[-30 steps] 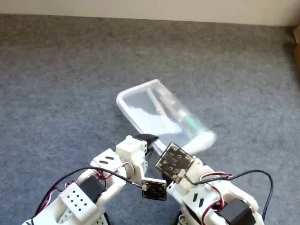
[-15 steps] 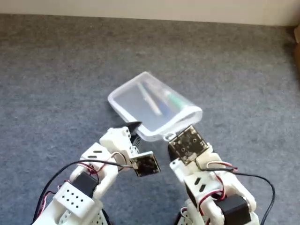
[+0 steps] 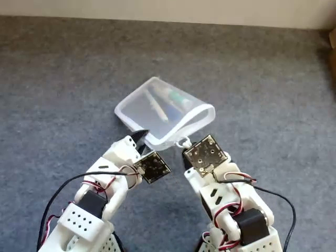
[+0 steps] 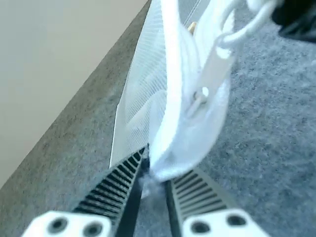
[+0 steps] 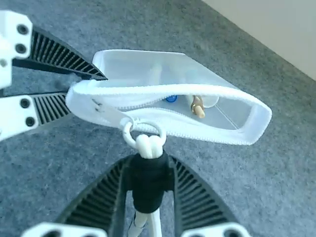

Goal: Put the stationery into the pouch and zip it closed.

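Above grey carpet (image 3: pixel 63 79), left tool (image 4: pixel 155 170) pinches pouch (image 3: pixel 152 113); right tool (image 5: pixel 148 167) grips pull cord (image 5: pixel 148 145).

Grey carpeted table (image 3: pixel 63 79)

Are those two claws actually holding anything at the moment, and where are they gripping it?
Yes: the left gripper pinches the pouch by its end corner; the right gripper holds the zipper pull.
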Available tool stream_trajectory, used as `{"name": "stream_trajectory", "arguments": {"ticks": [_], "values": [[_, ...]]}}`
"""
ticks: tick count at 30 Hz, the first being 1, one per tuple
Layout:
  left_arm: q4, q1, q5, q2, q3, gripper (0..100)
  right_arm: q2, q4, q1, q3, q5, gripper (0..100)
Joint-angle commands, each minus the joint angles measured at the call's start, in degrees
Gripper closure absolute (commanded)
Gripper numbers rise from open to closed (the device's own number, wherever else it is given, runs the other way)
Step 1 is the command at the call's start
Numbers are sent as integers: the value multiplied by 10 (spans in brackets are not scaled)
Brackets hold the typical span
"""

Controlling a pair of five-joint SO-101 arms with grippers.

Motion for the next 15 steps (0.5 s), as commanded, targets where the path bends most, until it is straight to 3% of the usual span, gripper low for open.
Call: {"name": "stream_trajectory", "arguments": {"ticks": [1,9,15], "values": [[-1,-32,17,-3,-17,994,-9,-41,15,4,-2,993],[-1,-39,18,-3,-15,994,-9,-54,18,9,-2,993],[1,-40,18,-3,-15,994,-8,-81,73,10,-2,993]]}}
